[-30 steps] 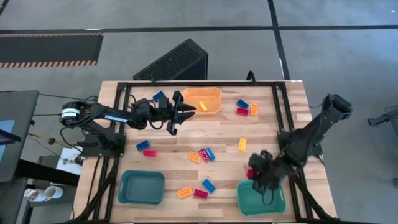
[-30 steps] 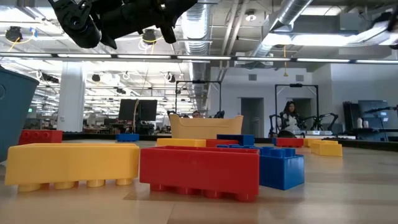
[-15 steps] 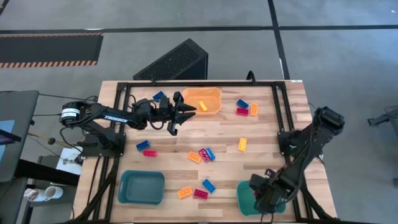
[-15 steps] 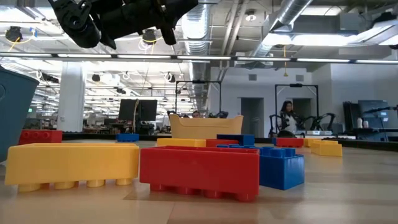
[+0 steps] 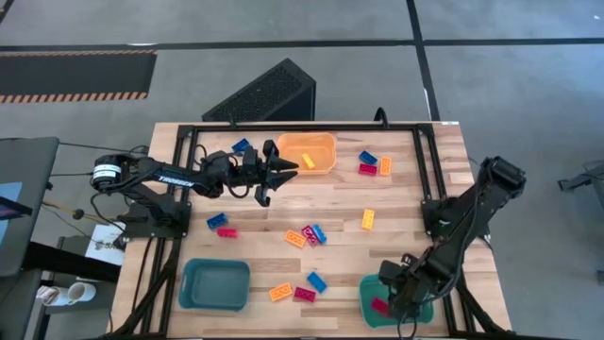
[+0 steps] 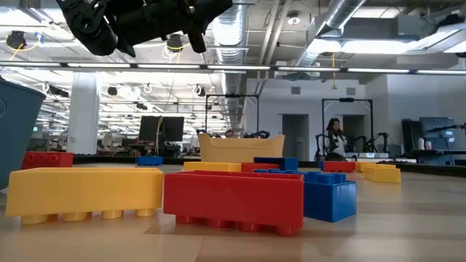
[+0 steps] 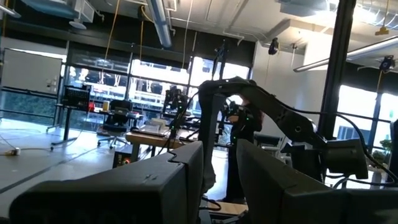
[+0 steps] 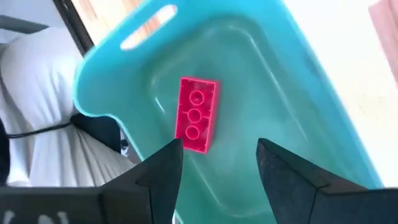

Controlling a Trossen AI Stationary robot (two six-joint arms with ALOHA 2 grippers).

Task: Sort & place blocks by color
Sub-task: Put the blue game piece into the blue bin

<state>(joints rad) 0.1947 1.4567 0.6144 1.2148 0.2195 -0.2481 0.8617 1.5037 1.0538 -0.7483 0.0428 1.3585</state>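
Right wrist view: a red block point(image 8: 197, 114) lies flat on the floor of the teal bin point(image 8: 298, 93), studs down, clear of both fingers. The right gripper point(image 8: 219, 163) hangs just above it with its fingers spread and nothing between them. Judged step: release of a red block into the right-hand teal bin point(image 5: 370, 288), effectively done.

To finish it well, lift straight up before you swing away; the fingers sit inside the bin's outline, and a sideways pull could catch the rim and drag the bin. Leave the jaws parted on the way out, since the next pick needs them that way.

High view: the right gripper point(image 5: 400, 295) is over the near-right bin, with the red block point(image 5: 379, 305) visible inside. The remaining blocks are scattered on the table point(image 5: 396, 189): a mixed cluster point(image 5: 308, 233) mid-table, a few point(image 5: 373, 164) beside the orange bin point(image 5: 308, 151), more point(image 5: 294, 291) between the two teal bins. Red ones among them look like your next targets.

The left gripper point(image 5: 283, 168) waits just beside the orange bin, well above the table. Its fingers stand a little apart in the left wrist view, gripping nothing.
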